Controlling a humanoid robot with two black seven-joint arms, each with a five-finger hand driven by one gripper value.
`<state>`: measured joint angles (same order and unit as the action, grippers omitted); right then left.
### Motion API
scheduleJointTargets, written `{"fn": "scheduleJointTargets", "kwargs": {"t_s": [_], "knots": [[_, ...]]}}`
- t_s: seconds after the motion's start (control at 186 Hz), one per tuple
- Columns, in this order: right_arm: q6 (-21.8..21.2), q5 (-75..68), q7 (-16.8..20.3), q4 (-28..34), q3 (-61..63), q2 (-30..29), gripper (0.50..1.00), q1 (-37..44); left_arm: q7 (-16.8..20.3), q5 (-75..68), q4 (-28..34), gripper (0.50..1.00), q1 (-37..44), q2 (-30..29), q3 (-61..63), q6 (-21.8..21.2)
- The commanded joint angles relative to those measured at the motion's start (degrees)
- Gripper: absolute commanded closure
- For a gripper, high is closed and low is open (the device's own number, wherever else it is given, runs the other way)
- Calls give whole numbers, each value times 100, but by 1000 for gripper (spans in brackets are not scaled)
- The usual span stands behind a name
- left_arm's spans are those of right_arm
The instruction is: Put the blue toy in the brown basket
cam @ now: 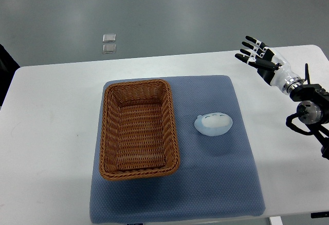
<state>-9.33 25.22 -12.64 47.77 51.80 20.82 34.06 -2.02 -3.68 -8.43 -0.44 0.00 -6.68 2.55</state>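
The blue toy point(214, 124) lies on a blue mat point(216, 184), on the right half of it. It is pale blue, round and soft looking. Nothing is touching it

The basket point(139, 128) sits just to the left of the toy, also on the mat. There is a small gap between them. The basket is brown, woven and long in shape, and there is nothing inside it

The mat lies on a white table point(51, 132)

The right hand point(259, 58) is up near the far right side of the table, well away from the toy. Its fingers point(250, 49) are spread out and straight, pointing to the upper left. It holds nothing. Its arm comes in from the right edge

Past the table is a grey floor point(169, 9) with two small square plates point(108, 43) set in it
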Motion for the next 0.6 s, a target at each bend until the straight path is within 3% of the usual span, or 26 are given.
{"fn": "scheduleJointTargets", "kwargs": {"t_s": [0.0,0.414,0.597], "knots": [[-139,53,-2,13,-21,88,587,101,0,-1,0,500,0,0,0,0],[-746,1002,-11,189,-601,651,589,628,0,-1,0,500,-9,0,0,0],[-1211,2136,-37,760,-724,967,589,874,0,-1,8,500,-17,0,0,-9]]}}
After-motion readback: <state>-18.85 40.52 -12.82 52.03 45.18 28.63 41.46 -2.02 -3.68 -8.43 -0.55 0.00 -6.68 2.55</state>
